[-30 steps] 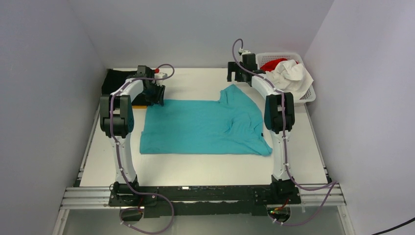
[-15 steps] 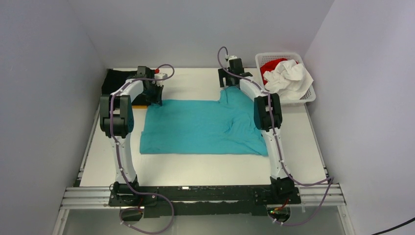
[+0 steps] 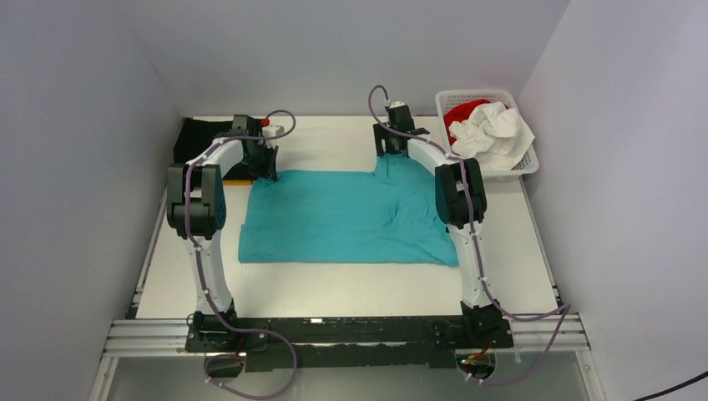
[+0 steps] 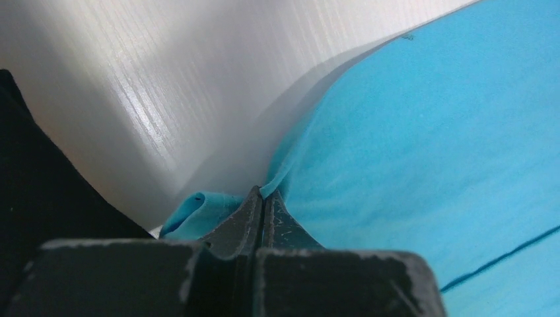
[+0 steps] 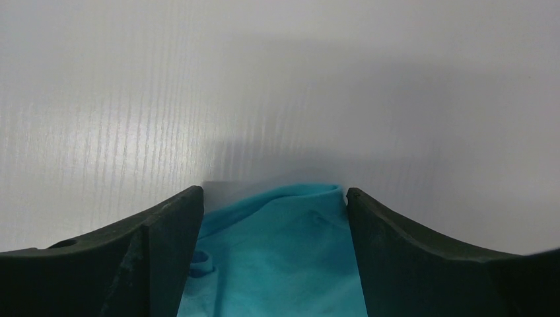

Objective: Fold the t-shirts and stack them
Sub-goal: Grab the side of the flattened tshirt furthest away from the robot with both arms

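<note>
Clamping the turquoise t-shirt point(image 3: 334, 221), left jaws meet (right jaws gape).

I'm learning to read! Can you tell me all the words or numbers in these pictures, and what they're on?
None can be read.
The turquoise t-shirt and the white basket show no letters, numbers or logos.
A tiny dark mark on the shirt's edge in the left wrist view is too small to tell whether it is writing.
</note>
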{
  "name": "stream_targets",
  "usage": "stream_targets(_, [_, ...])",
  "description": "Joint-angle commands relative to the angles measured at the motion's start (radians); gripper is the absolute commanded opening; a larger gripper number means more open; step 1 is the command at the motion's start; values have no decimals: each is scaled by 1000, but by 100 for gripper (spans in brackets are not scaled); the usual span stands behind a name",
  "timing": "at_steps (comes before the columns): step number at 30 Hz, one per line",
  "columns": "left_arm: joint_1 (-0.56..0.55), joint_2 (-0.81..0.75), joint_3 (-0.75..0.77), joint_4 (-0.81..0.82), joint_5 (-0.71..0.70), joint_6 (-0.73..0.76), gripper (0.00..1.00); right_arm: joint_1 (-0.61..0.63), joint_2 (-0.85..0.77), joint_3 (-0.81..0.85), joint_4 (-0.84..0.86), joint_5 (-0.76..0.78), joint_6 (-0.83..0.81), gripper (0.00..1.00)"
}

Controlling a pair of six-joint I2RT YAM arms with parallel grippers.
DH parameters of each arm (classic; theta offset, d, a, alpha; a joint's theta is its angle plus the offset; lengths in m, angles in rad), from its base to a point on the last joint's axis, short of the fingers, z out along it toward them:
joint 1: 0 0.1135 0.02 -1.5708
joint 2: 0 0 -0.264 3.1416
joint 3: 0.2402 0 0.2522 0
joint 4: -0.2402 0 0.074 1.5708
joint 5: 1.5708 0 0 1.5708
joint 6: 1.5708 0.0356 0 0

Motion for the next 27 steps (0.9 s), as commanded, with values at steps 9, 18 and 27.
stream_targets(9, [-4,-63,-13,33,8,-25,0,-5,-67,-111,-51,0,101,37])
stream_targets(18, [-4,-97,-55,56,-1,-44,0,1,-179,-223,51,-15,128,0])
stream_targets(27, [-9,-185,-138,101,24,-64,0,39,-306,-310,85,28,72,0])
